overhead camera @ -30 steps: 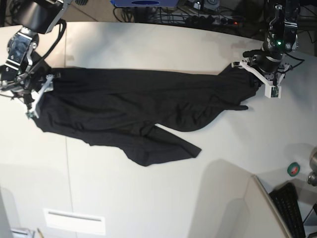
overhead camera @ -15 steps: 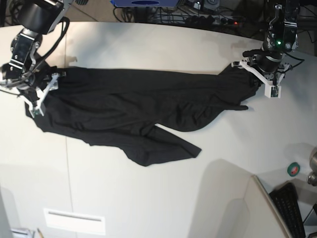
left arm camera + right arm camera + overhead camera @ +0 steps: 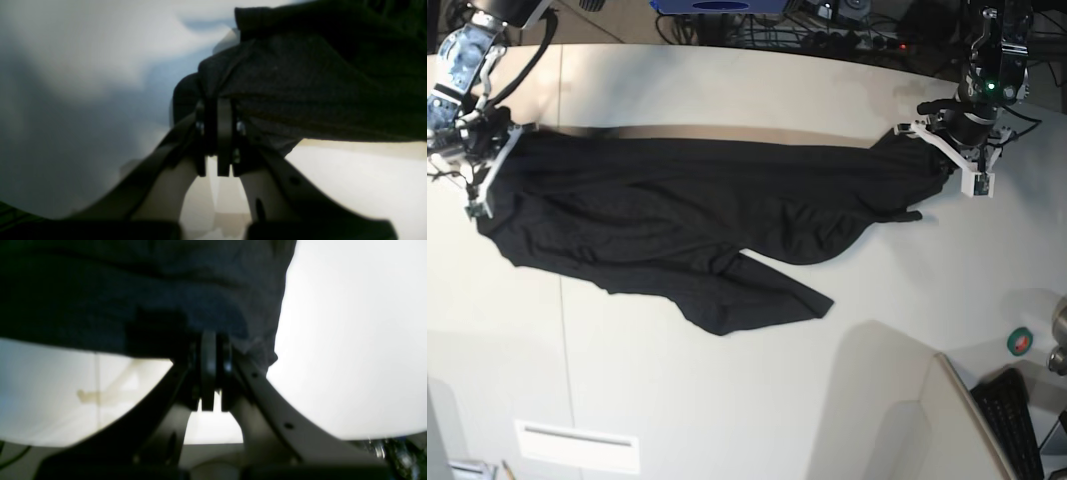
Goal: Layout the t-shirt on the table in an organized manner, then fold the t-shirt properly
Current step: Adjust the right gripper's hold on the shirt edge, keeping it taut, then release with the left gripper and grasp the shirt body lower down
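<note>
Both grippers were pinched tight on cloth when I checked. Right gripper had its jaws closed on the t-shirt's left end, and the left gripper was clamped on a bunched fold at the right end. Pretty sure that's why the shirt lay stretched long across the far half of the table: holding two opposite ends lets me pull it flat for layout. One flap trailed toward the near side, all plain black.

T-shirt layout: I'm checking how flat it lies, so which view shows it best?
The base view: the whole t-shirt shows, wrinkled, stretched across the table. Both wrist views show only a dark bunch at each shut hand.
</note>
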`<action>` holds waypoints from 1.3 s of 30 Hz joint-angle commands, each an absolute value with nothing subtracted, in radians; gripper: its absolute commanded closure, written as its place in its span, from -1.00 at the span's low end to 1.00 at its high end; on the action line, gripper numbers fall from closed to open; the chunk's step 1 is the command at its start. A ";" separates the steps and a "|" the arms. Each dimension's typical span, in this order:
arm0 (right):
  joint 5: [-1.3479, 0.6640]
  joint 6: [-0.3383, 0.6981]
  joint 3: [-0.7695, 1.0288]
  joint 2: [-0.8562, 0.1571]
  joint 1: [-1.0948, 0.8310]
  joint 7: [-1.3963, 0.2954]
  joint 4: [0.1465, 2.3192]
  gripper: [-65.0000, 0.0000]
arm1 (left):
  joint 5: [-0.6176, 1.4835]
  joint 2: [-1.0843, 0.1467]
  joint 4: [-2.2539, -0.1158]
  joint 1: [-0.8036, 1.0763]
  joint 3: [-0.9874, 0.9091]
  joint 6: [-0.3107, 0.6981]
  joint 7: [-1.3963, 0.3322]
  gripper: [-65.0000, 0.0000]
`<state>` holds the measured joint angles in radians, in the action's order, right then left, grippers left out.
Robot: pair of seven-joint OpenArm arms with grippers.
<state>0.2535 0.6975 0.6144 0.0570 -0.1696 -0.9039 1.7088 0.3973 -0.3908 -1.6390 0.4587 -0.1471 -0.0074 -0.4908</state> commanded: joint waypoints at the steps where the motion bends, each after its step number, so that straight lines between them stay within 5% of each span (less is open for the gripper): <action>1: 0.257 0.698 0.616 0.048 -0.180 -0.924 1.739 1.00 | 0.397 -0.406 -1.655 0.466 -0.154 -0.013 -0.475 1.00; 12: 0.249 0.698 0.615 0.133 -0.278 -1.049 1.747 1.00 | 0.397 -0.406 -1.655 0.467 -0.154 -0.013 -0.475 1.00; 19: -0.030 0.698 0.611 0.096 -0.278 -1.285 1.747 1.00 | 0.397 -0.406 -1.655 0.463 -0.154 -0.013 -0.475 1.00; 25: -0.125 0.698 0.619 0.059 -0.283 -1.362 1.773 0.05 | 0.397 -0.407 -1.655 0.467 -0.154 -0.013 -0.475 1.00; 32: -0.122 0.698 0.615 0.053 -0.297 -1.219 1.897 0.04 | 0.398 -0.407 -1.673 0.495 -0.156 -0.013 -0.476 1.00; 39: -0.122 0.698 0.536 0.004 -0.271 -1.018 1.778 0.04 | 0.400 -0.407 -1.679 0.516 -0.157 -0.013 -0.579 1.00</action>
